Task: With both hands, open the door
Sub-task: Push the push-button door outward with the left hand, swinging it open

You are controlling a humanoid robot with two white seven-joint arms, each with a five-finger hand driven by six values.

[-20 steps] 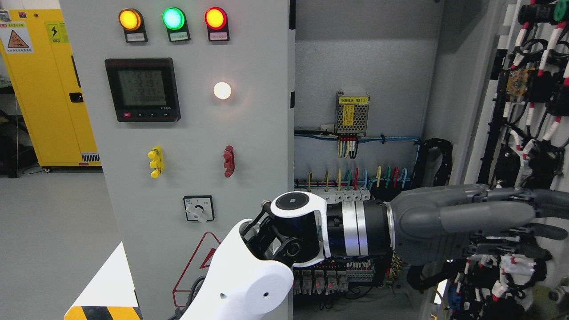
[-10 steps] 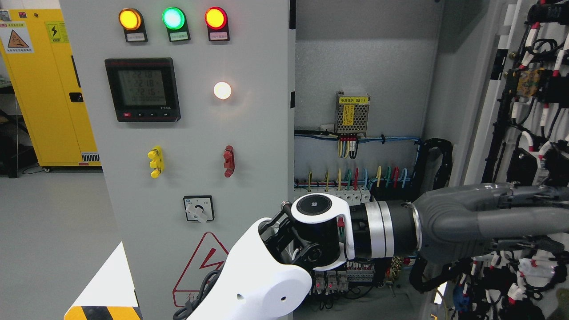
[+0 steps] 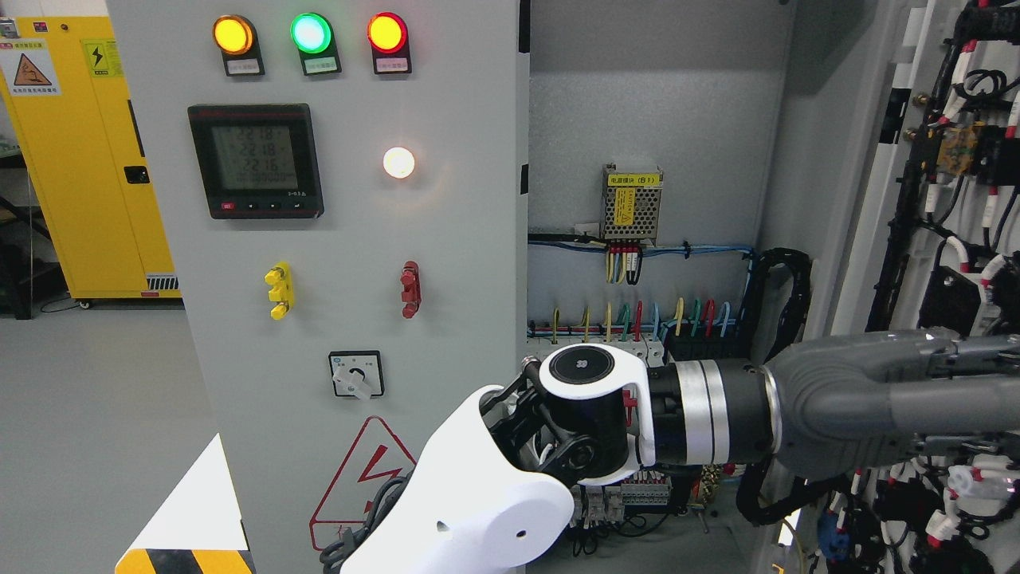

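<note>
Grey and long, the left hand is reaching across from the lower left of the head view, its white forearm and black-and-silver wrist crossing in front of the open cabinet, and it is lying flat against the inner face of the door at the right. That door is standing swung out, its inside showing, thick with black cables and white-and-red connectors above and below the fingers. The fingers are stretching out straight and side by side toward the right edge of the view, where their tips are running out of sight, so whether they are hooking anything there cannot be told; what shows of them is extended, not curled, and pinching nothing. Behind the wrist, the cabinet's interior is lying exposed: a small metal power supply well above the fingers and a row of coloured wires to their left. Further left, the shut panel is carrying three lamps, a meter and a rotary switch. The right hand is not showing. Judging from this, the opening step is well along, the palm pushing the door outward; the next move is probably calling for a steady sideways sweep, keeping the flat fingers off the loose wiring.
</note>
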